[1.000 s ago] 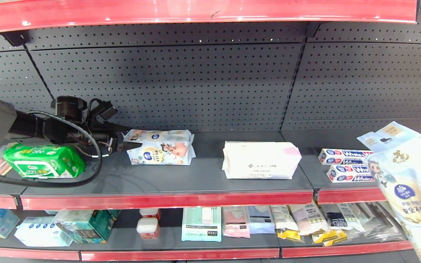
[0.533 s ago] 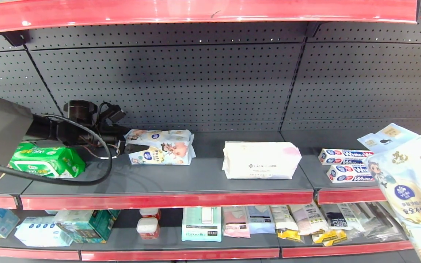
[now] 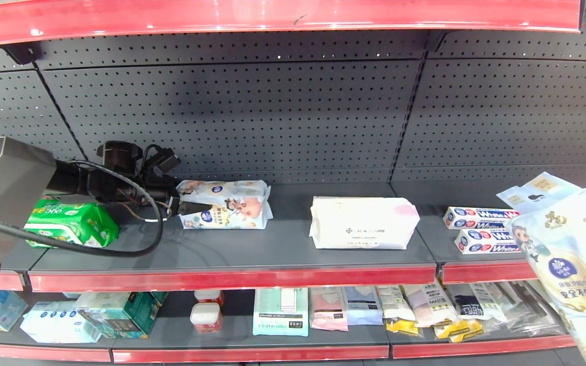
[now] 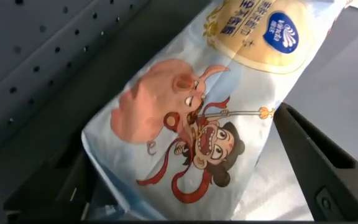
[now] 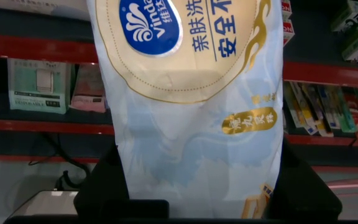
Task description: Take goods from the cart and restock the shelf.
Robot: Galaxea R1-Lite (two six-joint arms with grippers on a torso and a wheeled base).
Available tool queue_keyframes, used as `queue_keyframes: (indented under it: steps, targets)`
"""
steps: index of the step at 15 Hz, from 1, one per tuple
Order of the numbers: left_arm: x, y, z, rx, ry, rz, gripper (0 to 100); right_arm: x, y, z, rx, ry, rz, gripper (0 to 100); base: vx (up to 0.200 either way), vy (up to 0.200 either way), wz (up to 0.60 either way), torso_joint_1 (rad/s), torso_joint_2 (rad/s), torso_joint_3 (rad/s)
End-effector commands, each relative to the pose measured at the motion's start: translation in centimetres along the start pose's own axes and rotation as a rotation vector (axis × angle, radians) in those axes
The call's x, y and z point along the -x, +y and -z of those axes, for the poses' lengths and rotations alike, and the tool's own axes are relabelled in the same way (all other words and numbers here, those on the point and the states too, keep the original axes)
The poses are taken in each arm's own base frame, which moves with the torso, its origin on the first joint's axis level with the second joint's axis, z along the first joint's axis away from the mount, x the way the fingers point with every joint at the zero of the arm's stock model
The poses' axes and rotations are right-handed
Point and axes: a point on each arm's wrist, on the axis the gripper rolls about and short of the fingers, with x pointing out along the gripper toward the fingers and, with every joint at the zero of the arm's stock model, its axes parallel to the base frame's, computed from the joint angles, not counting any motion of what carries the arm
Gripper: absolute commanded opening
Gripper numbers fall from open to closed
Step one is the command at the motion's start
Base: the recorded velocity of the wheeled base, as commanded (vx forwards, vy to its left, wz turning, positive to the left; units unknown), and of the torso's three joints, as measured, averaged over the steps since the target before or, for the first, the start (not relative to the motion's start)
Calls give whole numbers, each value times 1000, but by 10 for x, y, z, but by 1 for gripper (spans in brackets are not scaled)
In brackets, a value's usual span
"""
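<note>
While the cartoon-printed wipes pack [image 3: 224, 203] is lying flat toward the back of the shelf [image 3: 232, 254], the left gripper [image 3: 185, 197] is sitting level at its left end. Its jaws are standing apart, with 1 finger on each side of the wrapper and no visible squeeze. That is looking like open jaws moving in to grip rather than a firm clamp.

The right gripper [image 5: 197, 199] is clamping the lower part of a tall blue-and-gold bag [image 3: 570, 264]. It is holding the bag upright in front of the shelf's right end, probably as the next item to stock.

Bare shelf is lying open between the wipes pack and the white pack [image 3: 364, 222], and in front of both up to the red front lip. The pegboard wall is standing close behind. A green pack [image 3: 71, 223] is sitting just beside the left arm, under its looping cable, so pulling back is risking a snag. The 2 toothpaste boxes [image 3: 481, 217] are crowding the right section near the bag.
</note>
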Motion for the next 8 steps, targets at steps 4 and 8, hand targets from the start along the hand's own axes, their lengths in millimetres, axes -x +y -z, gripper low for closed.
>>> queue_keyframes:
  steps: [4,8]
  targets:
    - [-4,6,-2,-18,-13,-5,0,-2,0,-1,5,6,-2,0,0,0,0,0,0,0]
    - [-6,6,-1,-15,-11,-3,0,-5,-1,-3,4,20,6,0,0,0,0,0,0,0]
